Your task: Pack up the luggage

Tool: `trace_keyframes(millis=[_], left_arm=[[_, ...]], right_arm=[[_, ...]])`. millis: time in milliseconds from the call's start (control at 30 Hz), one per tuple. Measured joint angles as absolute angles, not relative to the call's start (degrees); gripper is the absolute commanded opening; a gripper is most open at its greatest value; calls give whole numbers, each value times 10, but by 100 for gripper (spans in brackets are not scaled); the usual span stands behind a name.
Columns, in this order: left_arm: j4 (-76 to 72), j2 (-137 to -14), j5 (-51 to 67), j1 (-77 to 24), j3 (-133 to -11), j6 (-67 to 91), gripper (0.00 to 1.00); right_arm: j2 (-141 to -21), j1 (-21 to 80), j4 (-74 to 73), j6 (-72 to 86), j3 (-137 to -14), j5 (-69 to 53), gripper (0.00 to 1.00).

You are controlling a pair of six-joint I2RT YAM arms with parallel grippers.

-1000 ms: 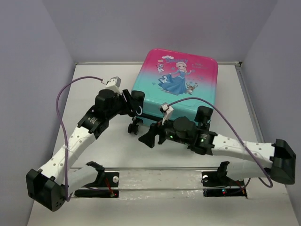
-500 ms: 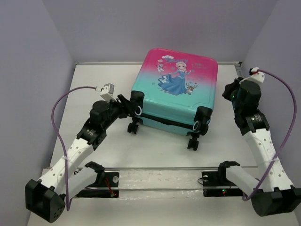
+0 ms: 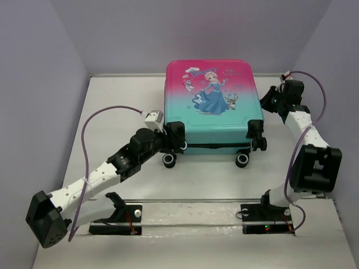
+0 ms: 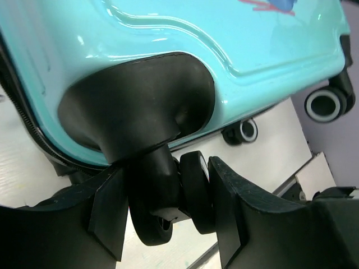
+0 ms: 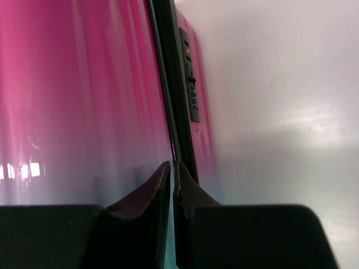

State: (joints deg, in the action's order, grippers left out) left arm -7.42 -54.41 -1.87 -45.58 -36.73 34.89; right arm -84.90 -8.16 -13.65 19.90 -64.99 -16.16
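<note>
The luggage (image 3: 210,106) lies flat and closed on the white table, its pink-to-teal printed shell facing up and its wheels toward me. My left gripper (image 3: 173,141) is shut on the front-left caster wheel (image 4: 193,190); both fingers press its black wheels under the teal corner (image 4: 168,33). My right gripper (image 3: 266,101) is shut with nothing seen between its fingers. Its tips (image 5: 173,168) rest against the pink side (image 5: 84,84) of the luggage, by the black zipper seam (image 5: 168,84) and below the lock (image 5: 192,101).
The other caster wheels (image 3: 243,159) stick out at the luggage's near edge. Grey walls close in the table on the left, back and right. A metal rail (image 3: 185,200) with the arm mounts runs along the near edge. Purple cables loop over both arms.
The luggage has swung round square to the table. The right arm went from the near middle to the luggage's far right side and its jaws shut. The left gripper kept its wheel.
</note>
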Motion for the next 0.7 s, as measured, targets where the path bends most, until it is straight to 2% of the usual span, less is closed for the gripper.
trace_keyframes(millis=[33,67,133,167,233,267,367,533,600,633,667,700], left_arm=[[-74,-563,-20,-460,-373,348,26],[-72,-575,-18,-464,-379,349,53],[-57,-595,-22,-471,-401,347,78],[-48,-600,-24,-475,-411,340,91],[-41,-605,-32,-486,-423,320,99],[-29,-606,-38,-493,-429,310,99],[5,-584,-67,-501,-440,286,99],[38,-450,-141,-505,-448,270,98],[37,-392,-164,-505,-440,283,87],[36,-362,-175,-505,-427,294,71],[28,-336,-180,-505,-406,307,61],[25,-316,-183,-505,-375,321,56]], right_arm=[[-874,-82,-134,198,-674,-179,16],[-889,-82,-128,198,-689,-185,21],[-916,-82,-119,201,-712,-192,31],[-924,-81,-116,203,-720,-192,43],[-920,-80,-122,203,-720,-181,55],[-909,-78,-126,204,-716,-166,63],[-861,-69,-130,214,-712,-149,73],[-743,-27,-128,218,-712,-159,74],[-691,-8,-124,217,-704,-171,74],[-660,6,-123,216,-697,-180,74],[-642,16,-121,216,-691,-181,74],[-620,33,-119,215,-679,-180,74]])
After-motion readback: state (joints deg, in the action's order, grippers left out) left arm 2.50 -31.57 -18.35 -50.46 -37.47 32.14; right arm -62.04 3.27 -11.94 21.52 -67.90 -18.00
